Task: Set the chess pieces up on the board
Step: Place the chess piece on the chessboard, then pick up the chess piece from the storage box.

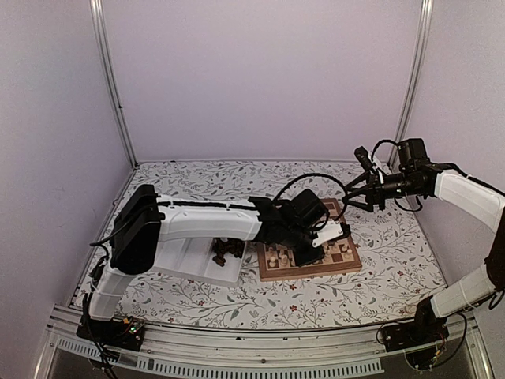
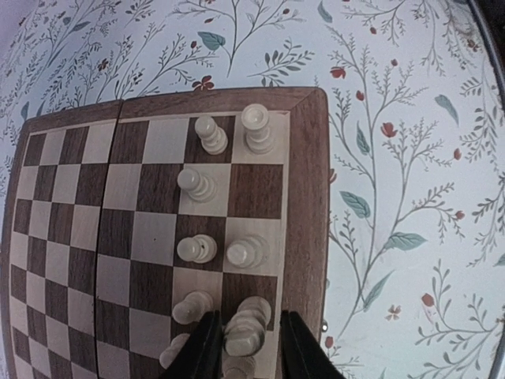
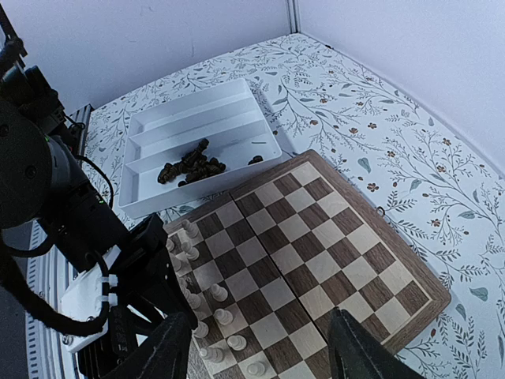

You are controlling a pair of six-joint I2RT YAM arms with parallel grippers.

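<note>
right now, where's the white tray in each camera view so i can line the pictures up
top external: the white tray is lower centre, just left of the board.
left wrist: not in it; the board fills the left side.
right wrist: the white tray is upper left of centre, beyond the board, with dark pieces inside.
shared landmark: the board, seen in all three views.

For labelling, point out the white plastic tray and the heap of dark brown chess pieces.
White plastic tray (image 3: 201, 126): right wrist view, bare compartment floor.
Dark brown chess pieces (image 3: 189, 167): right wrist view, heap's middle.
</note>
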